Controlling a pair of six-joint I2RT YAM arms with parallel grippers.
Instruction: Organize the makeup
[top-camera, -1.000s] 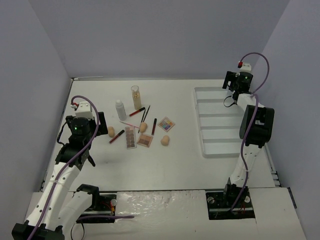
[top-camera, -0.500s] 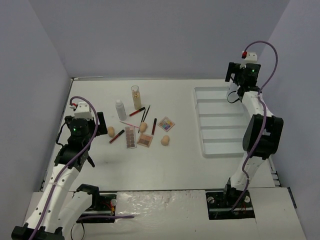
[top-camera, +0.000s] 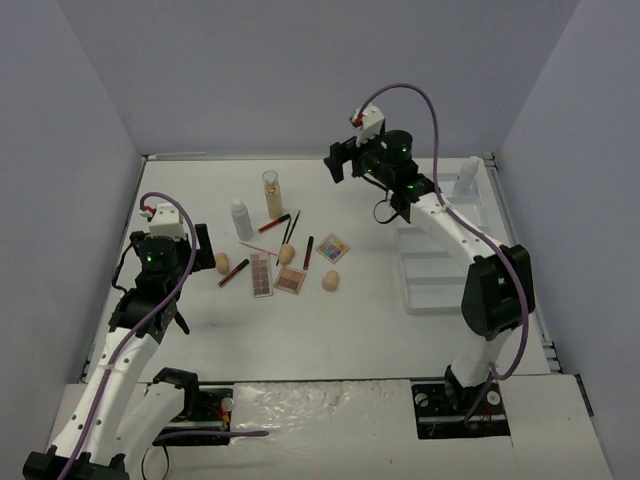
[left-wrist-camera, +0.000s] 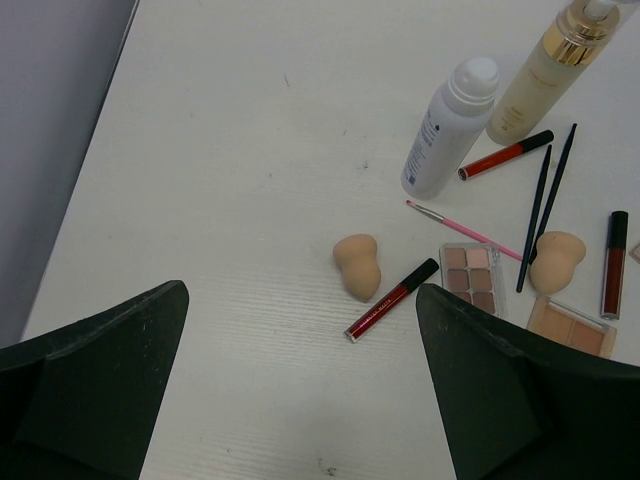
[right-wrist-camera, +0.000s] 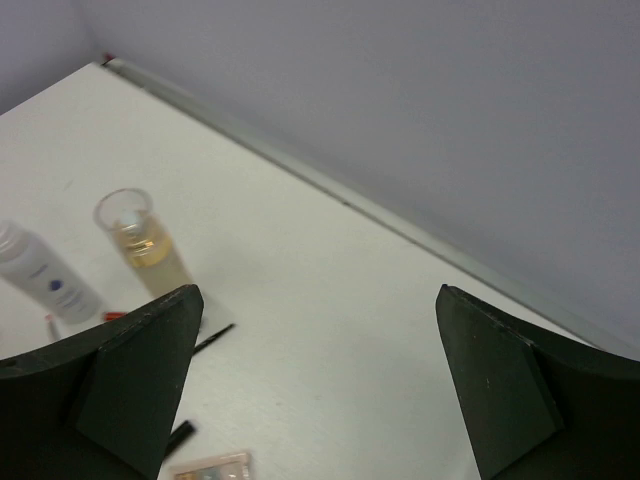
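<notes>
The white plastic bottle (top-camera: 241, 219) stood just left of the clear amber-liquid bottle (top-camera: 271, 194), both behind the flat eyeshadow palettes (top-camera: 261, 274) and beige egg-shaped sponges (top-camera: 223, 263). The white compartmented tray (top-camera: 440, 290) lay well to their right, with a second white bottle (top-camera: 466, 178) at its far end.

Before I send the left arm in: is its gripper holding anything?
No, the left gripper is wide open with nothing in it.

Plain lavender-grey walls (top-camera: 300, 70) enclose a white table (top-camera: 330, 330) on three sides, lit softly and evenly.
</notes>
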